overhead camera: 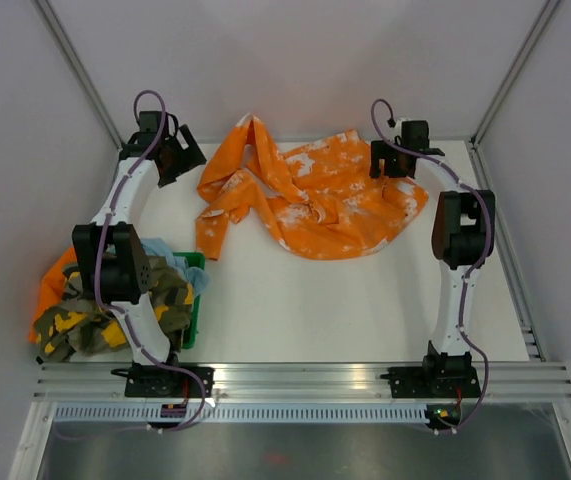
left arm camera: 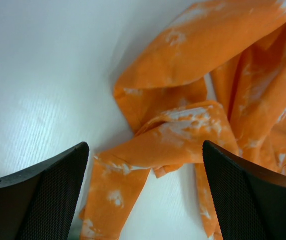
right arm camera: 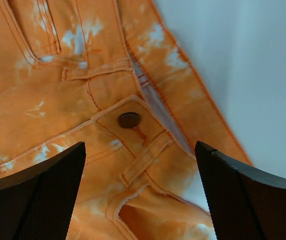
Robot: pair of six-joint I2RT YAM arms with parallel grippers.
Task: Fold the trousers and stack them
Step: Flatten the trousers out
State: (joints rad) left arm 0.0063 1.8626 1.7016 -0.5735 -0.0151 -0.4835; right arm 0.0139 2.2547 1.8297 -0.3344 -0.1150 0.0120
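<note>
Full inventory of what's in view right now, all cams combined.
trousers: one pair, orange with white blotches, crumpled at the far middle of the table
button: one, dark metal, on the trousers
bin: one, green, near left of the table
clothes pile: one heap, camouflage, orange and light blue, in and over the bin
table: one, white
rail: one, silver, along the near edge
left gripper: one, black, open, over a trouser leg
right gripper: one, black, open, over the button
</note>
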